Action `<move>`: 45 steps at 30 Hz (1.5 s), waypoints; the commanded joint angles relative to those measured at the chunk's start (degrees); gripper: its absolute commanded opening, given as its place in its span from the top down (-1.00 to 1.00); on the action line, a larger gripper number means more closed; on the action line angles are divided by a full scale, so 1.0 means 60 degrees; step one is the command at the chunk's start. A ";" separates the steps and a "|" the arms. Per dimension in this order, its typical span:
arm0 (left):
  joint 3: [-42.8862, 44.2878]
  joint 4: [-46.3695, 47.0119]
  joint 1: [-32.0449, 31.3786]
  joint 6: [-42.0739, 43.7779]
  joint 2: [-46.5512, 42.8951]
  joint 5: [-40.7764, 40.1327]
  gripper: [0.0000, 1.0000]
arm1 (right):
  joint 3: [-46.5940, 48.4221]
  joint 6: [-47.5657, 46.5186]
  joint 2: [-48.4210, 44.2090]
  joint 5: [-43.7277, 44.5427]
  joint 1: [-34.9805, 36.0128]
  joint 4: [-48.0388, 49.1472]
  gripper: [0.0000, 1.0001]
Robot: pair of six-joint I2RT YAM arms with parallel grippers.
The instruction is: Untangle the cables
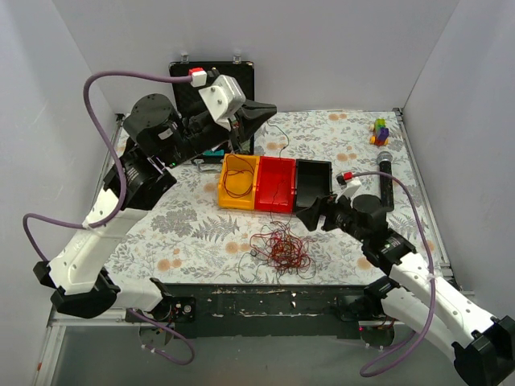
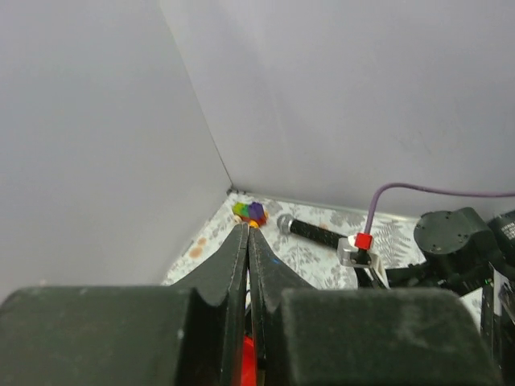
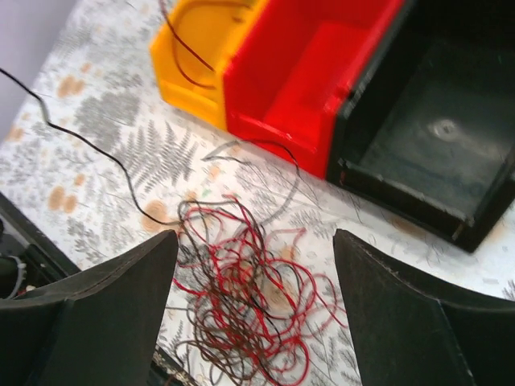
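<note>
The cables (image 1: 280, 249) lie in a loose nest of red and dark hair-thin strands on the floral table, in front of the bins. My right gripper (image 1: 320, 213) hovers just right of the nest. In the right wrist view its jaws (image 3: 256, 237) stand wide open over the nest (image 3: 241, 297), holding nothing. My left gripper (image 1: 261, 111) is raised above the red bin with its jaws pressed shut (image 2: 247, 229). A thin dark cable (image 1: 238, 141) hangs from it, and more strands (image 3: 189, 48) are looped in the yellow bin.
A red bin (image 1: 273, 207) and a black bin (image 1: 312, 201) stand right of the yellow one. A microphone (image 1: 385, 173) and a stack of coloured toy blocks (image 1: 380, 130) lie at the right. A black case (image 1: 241, 80) stands at the back wall.
</note>
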 commanded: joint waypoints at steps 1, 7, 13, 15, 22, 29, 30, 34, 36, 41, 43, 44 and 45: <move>0.0355 0.0578 -0.0018 0.0006 -0.0191 -0.0357 1.00 | 0.0856 -0.0349 -0.0283 -0.0980 -0.0042 0.1371 -0.76; 0.0340 0.0564 -0.0018 -0.0126 -0.0206 -0.0313 1.00 | 0.1295 -0.0641 0.0521 -0.1773 0.0250 0.2250 -0.82; 0.0355 0.0564 -0.0018 -0.0155 -0.0133 -0.0371 1.00 | 0.1881 -0.1037 0.1692 -0.1408 0.1450 0.2764 -0.85; 0.0355 0.0578 -0.0018 -0.0170 -0.0133 -0.0371 1.00 | 0.2057 -0.1168 0.2146 -0.1188 0.1802 0.2779 -0.85; 0.0385 0.0622 -0.0018 -0.0229 -0.0118 -0.0488 1.00 | 0.2307 -0.1213 0.3759 -0.0602 0.2155 0.2823 -0.36; -0.0025 0.0739 -0.0018 -0.0243 -0.0411 -0.0693 1.00 | 0.2336 -0.1330 0.3599 -0.0104 0.2170 0.2896 0.49; -0.0084 0.0754 -0.0018 -0.0258 -0.0455 -0.0708 1.00 | 0.2409 -0.1345 0.3541 -0.0074 0.2170 0.2882 0.68; -0.0508 0.0871 -0.0018 -0.0302 -0.0762 -0.0942 1.00 | 0.2891 -0.1359 0.3102 -0.0074 0.2170 0.2692 0.97; -0.0611 0.0901 -0.0018 -0.0229 -0.0821 -0.1015 1.00 | 0.3097 -0.1403 0.2911 -0.0147 0.2170 0.2633 0.97; -0.1181 0.0901 -0.0018 -0.0068 -0.1128 -0.1337 0.89 | 0.3799 -0.1754 0.2457 0.0306 0.2184 0.2194 0.97; -0.1999 0.0930 -0.0018 -0.0097 -0.1406 -0.1426 0.55 | 0.4224 -0.1959 0.2340 0.0452 0.2170 0.1931 0.97; -0.2409 0.0974 -0.0018 -0.0140 -0.1596 -0.1455 0.06 | 0.4545 -0.2091 0.2310 0.0482 0.2170 0.1813 0.97; -0.2877 0.1003 -0.0018 -0.0228 -0.1757 -0.1499 -0.29 | 0.4838 -0.2208 0.2295 0.0482 0.2184 0.1638 0.97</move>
